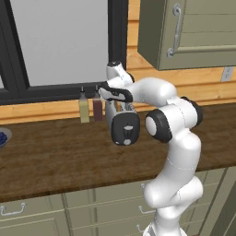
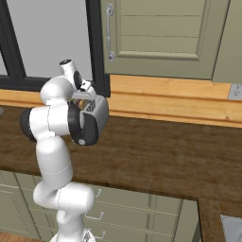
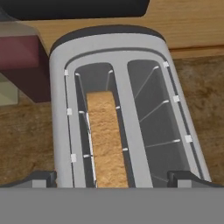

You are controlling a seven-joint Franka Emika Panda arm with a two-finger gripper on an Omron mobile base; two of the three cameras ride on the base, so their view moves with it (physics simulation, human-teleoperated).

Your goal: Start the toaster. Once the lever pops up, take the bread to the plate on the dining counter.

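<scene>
1. Pincer (image 3: 112,179) spread to full width, nothing held; fingertips (image 3: 40,179) dark at 7 and 5 o'clock of the hand view, straddling the near end of the toaster (image 3: 118,109).
2. Hovering right over the toaster, looking down into both slots; whether touching, not clear.
3. Bread (image 3: 106,140) standing on edge in the slot at 9 o'clock, top crust just below the rim; slot at 3 o'clock bare.
4. Long axis of bread and slots running 6 to 12 o'clock, so straight ahead of the pincer, across the line between the fingers.
5. Lever (image 1: 125,131) on the black end face, low in the left base view, at 6 o'clock under the hand.
6. Judged: lever not yet pressed; next move a short drop toward that end face.
7. Two bottles (image 1: 91,107) at 9 o'clock of the toaster, near.
</scene>
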